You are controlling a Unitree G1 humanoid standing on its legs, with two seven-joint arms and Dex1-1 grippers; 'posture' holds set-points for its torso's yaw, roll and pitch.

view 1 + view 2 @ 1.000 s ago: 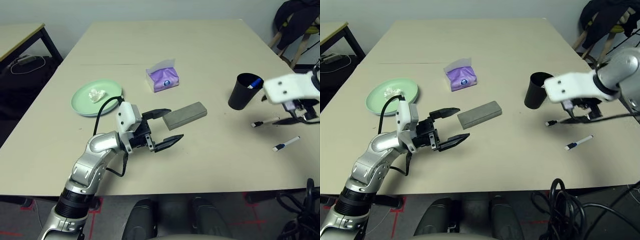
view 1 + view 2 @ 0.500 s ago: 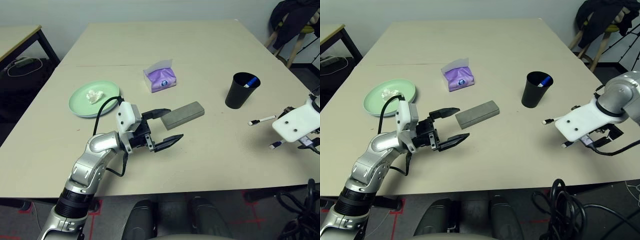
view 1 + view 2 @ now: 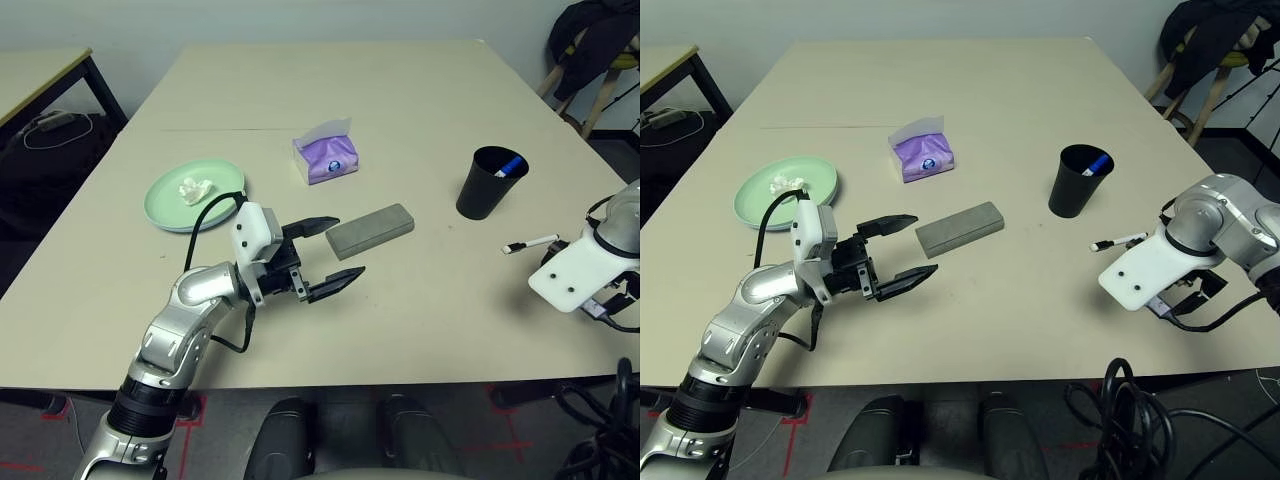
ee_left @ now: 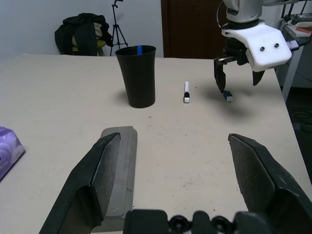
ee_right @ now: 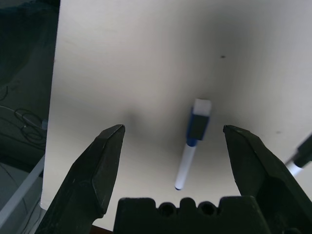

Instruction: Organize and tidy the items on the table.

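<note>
Right gripper [image 5: 170,141]: jaws wide open, pointing down at counter [image 3: 400,120], nothing between them but white marker [image 5: 192,144] with dark blue cap lying flat below.

Second white marker [image 3: 530,243] lies just beside, toward black cup [image 3: 492,183]; cup upright, blue-tipped pen inside.

Left gripper [image 3: 335,255]: jaws open, level, empty. Grey glasses case [image 3: 370,230] flat, just past upper jaw.

Purple tissue pack [image 3: 326,155] behind case. Mint green plate [image 3: 195,195] at left, crumpled white tissue [image 3: 192,188] on it.
</note>
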